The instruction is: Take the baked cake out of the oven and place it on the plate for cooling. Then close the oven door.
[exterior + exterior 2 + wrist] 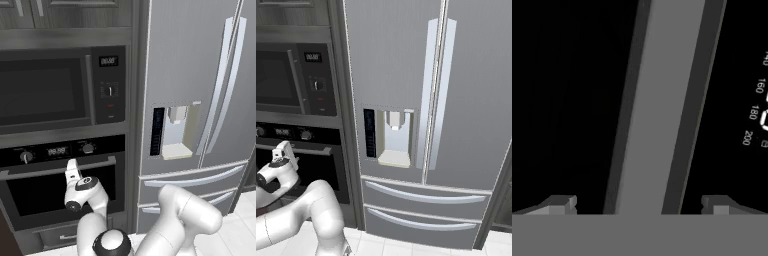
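The black oven (60,150) has its oven door (30,197) shut, the silver bar handle (30,171) running across its top. My gripper (72,162) is raised to that handle and points at the door. In the hand view the handle (662,100) runs between my two fingertips (562,204), one on each side of the bar, and the gripper (639,205) is open around it without pinching it. From the right the gripper (283,147) sits at the oven's front (321,170). The cake and the plate are out of view.
A dark-windowed microwave (50,90) sits above the oven. A tall steel fridge (200,75) with a dispenser and two drawers stands right of the oven column. A knob's temperature dial (757,100) lies close beside the handle. A drawer (55,236) sits below the oven.
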